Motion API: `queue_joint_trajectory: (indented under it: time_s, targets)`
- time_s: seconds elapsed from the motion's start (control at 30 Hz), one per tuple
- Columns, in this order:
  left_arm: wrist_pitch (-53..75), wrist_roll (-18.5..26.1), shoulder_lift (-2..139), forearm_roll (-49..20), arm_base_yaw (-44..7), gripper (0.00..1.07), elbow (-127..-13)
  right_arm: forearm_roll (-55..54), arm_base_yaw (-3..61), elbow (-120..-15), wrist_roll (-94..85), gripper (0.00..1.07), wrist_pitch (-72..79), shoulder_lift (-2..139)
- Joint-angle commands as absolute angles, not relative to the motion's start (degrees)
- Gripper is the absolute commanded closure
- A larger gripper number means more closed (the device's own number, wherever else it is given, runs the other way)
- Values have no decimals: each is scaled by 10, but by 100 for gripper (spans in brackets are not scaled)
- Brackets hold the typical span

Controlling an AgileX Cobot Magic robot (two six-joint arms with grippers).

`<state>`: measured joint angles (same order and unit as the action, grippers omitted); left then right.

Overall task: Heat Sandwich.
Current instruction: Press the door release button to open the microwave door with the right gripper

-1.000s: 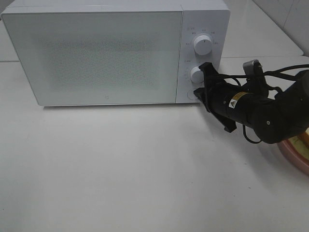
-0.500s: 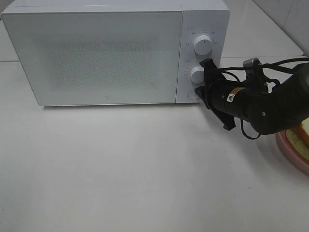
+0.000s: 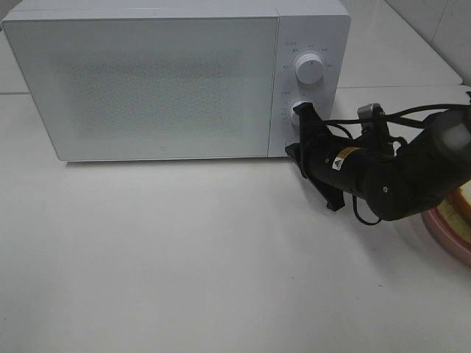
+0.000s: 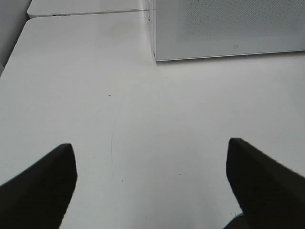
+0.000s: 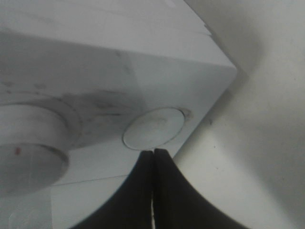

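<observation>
The white microwave (image 3: 154, 81) stands at the back with its door closed. My right gripper (image 3: 294, 151) is shut and empty, its tip right at the round door button (image 5: 153, 128) at the bottom of the control panel, just below the lower knob (image 5: 28, 152). The fingertips (image 5: 153, 157) are pressed together. A sliver of the sandwich (image 3: 464, 200) shows on a pink plate (image 3: 444, 229) at the right edge, behind the right arm. My left gripper (image 4: 152, 191) hangs open over bare table in front of the microwave's left corner; it does not show in the exterior high view.
The upper knob (image 3: 309, 68) sits above the gripper on the panel. The white table (image 3: 184, 257) stretches in front of the microwave. The right arm's cables (image 3: 401, 114) loop above the arm.
The right gripper has moved left and slightly down, closing in on the round button on the microwave's panel. About as much of the plate shows at the right as before. The left gripper has not moved.
</observation>
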<state>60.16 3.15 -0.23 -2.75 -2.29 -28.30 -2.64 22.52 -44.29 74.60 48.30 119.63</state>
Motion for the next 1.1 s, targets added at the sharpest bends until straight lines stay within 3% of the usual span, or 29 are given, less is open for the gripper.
queue_joint_trajectory:
  time_s: [0.03,0.77,1.1]
  targets:
    - [595,31,-15,-29,-23,28,-281,-51,230,-448,751,107,508,1209]
    - [595,31,-15,-29,-23,28,-281,-116,230,-477,708,107,529,1224]
    - [595,31,-15,-29,-23,28,-281,-160,230,-477,731,107,604,1224]
